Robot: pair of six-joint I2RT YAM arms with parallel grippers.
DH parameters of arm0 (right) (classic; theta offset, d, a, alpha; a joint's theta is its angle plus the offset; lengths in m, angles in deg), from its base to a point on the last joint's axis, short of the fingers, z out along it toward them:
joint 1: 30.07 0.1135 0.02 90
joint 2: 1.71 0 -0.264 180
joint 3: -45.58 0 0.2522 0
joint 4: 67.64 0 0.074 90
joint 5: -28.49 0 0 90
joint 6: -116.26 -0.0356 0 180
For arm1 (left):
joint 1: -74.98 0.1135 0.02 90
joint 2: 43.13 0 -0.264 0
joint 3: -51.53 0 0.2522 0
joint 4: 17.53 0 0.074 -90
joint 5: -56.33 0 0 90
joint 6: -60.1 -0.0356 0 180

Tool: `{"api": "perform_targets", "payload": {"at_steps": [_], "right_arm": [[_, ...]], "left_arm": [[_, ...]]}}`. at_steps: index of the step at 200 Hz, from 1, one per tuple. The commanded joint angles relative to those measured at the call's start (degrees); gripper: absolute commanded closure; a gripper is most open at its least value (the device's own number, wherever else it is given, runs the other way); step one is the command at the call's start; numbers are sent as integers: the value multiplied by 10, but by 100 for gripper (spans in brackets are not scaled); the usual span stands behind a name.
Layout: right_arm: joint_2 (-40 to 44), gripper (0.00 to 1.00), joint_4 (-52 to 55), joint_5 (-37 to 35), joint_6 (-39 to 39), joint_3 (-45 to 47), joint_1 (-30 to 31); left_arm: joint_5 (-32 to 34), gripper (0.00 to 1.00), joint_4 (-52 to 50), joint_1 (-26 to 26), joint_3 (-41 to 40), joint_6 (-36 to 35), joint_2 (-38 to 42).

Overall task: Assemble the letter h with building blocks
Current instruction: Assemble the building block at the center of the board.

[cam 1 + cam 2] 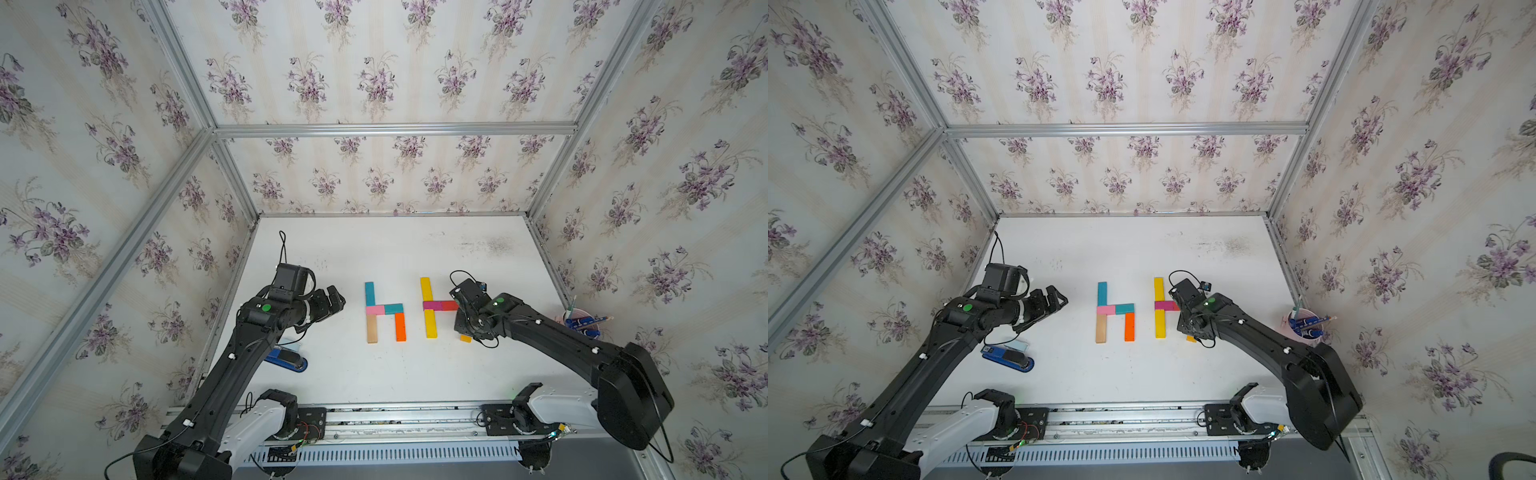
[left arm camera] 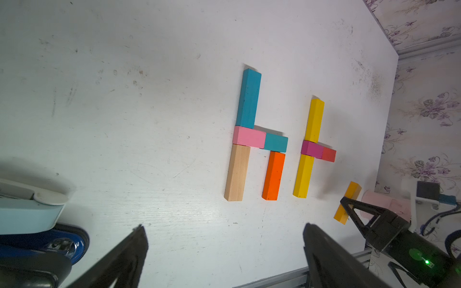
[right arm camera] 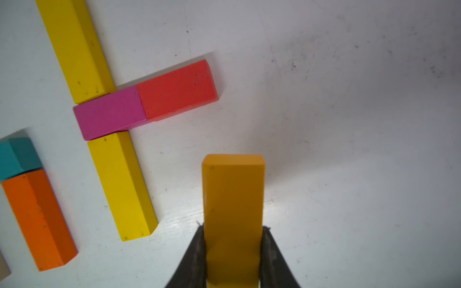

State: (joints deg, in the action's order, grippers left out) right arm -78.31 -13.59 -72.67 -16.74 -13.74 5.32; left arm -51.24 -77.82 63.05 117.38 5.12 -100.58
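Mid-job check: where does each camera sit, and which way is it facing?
Top views: high above the robot's base, looking down the white table to the back wall; left arm, right arm show.
Left wrist: faces across the table at both block letters; its open fingers show.
Right wrist: looks along its shut fingers at the mustard block they hold.
Shared: both wrist views show the magenta block and red block.
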Motion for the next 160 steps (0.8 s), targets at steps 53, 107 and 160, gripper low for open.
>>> {"api": "perform_targets", "payload": {"at_steps": [53,107,160], "right_arm": [[-104,73,-32,20,77,-3,-4],[-153,57,-56,14,93,-16,-7],[-173,73,-48,-11,106,-33,-13]], "left_arm": [[0,1,-7,2,-2,-4,1],[0,1,-5,2,-5,-3,1],[1,1,-9,3,-7,-4,7]]}}
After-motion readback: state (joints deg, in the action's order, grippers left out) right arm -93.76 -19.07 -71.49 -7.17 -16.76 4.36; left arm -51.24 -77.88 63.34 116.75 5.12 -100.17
